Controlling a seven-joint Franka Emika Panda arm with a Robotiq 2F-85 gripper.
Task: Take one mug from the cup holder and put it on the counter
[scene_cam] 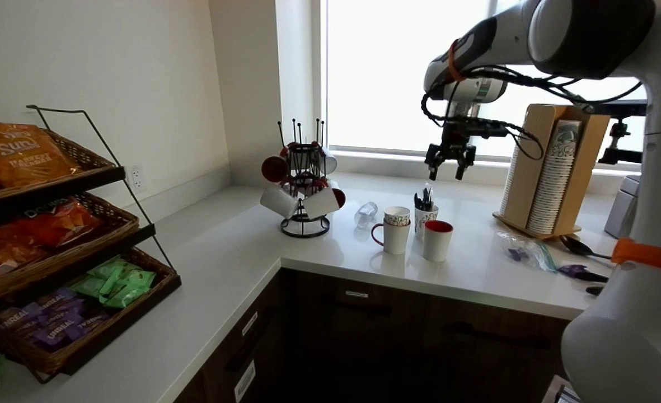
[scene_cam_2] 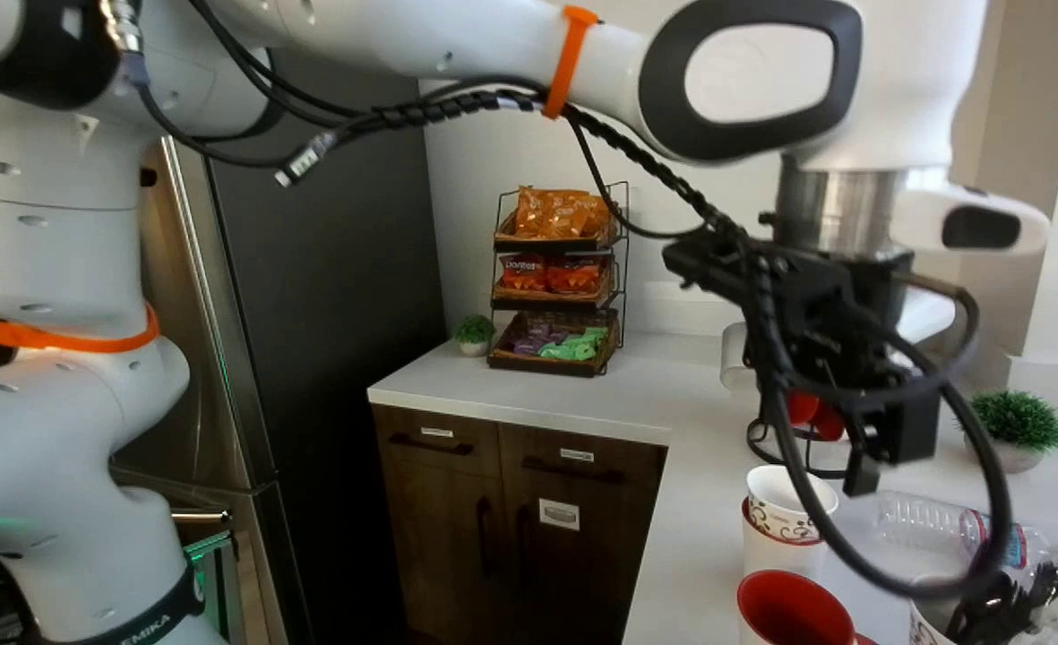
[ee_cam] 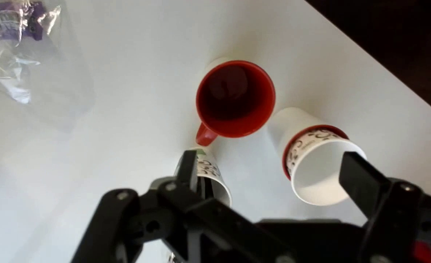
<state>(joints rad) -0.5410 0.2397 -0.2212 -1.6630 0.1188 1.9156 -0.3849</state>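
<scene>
The black wire cup holder (scene_cam: 305, 159) stands at the counter's inner corner, hung with several white mugs with dark red insides (scene_cam: 320, 202). In an exterior view its base (scene_cam_2: 806, 466) shows partly behind my gripper. The pale counter (scene_cam: 224, 246) also bears a white mug with a red inside (scene_cam: 437, 246) and a red-handled mug with a paper cup in it (scene_cam: 395, 240). Both show in the wrist view, as the red-lined mug (ee_cam: 235, 98) and the mug holding the paper cup (ee_cam: 292, 122). My gripper (scene_cam: 446, 172) is open and empty above them, right of the cup holder there.
A cup of black cutlery (scene_cam: 426, 219) stands and a plastic bottle (scene_cam: 366, 214) lies near the mugs. A wooden cup dispenser (scene_cam: 579, 184), a clear bag (scene_cam: 523, 252) and spoons (scene_cam: 582, 248) are to the right. A tiered snack rack (scene_cam: 78, 263) and a plant (scene_cam_2: 1017, 425) also show.
</scene>
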